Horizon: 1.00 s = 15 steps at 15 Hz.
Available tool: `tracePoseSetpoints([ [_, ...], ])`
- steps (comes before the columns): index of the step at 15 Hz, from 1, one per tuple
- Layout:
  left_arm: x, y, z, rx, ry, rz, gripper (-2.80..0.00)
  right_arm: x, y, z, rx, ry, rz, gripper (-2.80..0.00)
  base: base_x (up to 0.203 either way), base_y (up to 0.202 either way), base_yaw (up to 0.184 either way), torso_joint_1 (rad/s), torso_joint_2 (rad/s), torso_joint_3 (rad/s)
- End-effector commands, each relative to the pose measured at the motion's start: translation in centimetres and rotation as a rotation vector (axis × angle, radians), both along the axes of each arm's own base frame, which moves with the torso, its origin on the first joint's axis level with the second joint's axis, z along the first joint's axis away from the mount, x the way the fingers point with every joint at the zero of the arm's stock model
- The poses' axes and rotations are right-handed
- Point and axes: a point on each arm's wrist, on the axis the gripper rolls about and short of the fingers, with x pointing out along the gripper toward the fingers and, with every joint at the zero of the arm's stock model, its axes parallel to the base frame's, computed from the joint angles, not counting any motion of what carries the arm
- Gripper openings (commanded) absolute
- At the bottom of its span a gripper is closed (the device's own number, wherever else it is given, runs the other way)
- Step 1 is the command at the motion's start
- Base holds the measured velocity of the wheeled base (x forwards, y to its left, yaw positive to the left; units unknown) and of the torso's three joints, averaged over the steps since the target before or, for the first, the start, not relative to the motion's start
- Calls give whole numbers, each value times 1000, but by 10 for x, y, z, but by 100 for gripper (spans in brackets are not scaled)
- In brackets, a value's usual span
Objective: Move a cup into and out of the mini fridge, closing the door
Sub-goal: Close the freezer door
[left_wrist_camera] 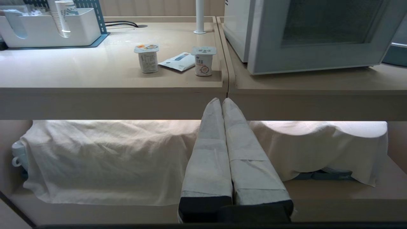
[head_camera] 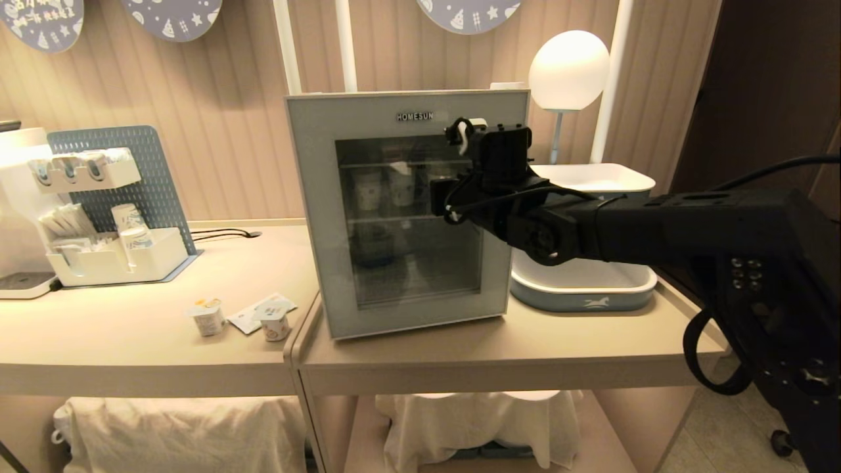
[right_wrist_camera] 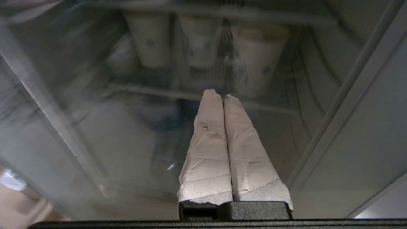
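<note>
The mini fridge [head_camera: 407,210] stands on the table with its glass door [head_camera: 315,230] slightly ajar. Through the glass, three pale cups [right_wrist_camera: 198,44] stand on the upper wire shelf. Two small foil-lidded cups [head_camera: 209,318] [head_camera: 274,323] sit on the table left of the fridge. My right arm [head_camera: 591,230] reaches in from the right. Its gripper [right_wrist_camera: 219,94] is shut and empty, level with the cups and close to the glass. My left gripper [left_wrist_camera: 220,100] is shut on nothing, low in front of the table's edge.
A flat packet [head_camera: 253,314] lies between the two small cups. A white organiser [head_camera: 118,256] with paper cups and a water dispenser [head_camera: 20,217] stand at the left. A white tub [head_camera: 591,177] and globe lamp [head_camera: 568,69] flank the fridge's right. Cloth [head_camera: 177,433] covers the lower shelf.
</note>
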Motion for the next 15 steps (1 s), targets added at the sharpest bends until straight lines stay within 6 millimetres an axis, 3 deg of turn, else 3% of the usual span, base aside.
tracePoseSetpoints([
  [1,0,0,0,-1,3,2,-280,17,-5,-34,-33,55,-21,-280,0,0,0,0,0,0],
  [4,0,0,0,-1,3,2,-280,24,-7,-47,-13,71,-1,-280,0,0,0,0,0,0],
  [7,0,0,0,-1,3,2,-280,18,-12,-32,10,65,-26,-280,0,0,0,0,0,0],
  [9,0,0,0,-1,3,2,-280,-2,-25,1,20,34,-66,-280,0,0,0,0,0,0],
  [11,0,0,0,-1,3,2,-280,-37,-48,56,50,-36,-138,-280,0,0,0,0,0,0],
  [13,0,0,0,-1,3,2,-280,-88,-88,114,84,-116,-265,-280,0,0,0,0,0,0],
  [15,0,0,0,-1,3,2,-280,-158,-145,162,115,-203,-429,-280,0,0,0,0,0,0],
])
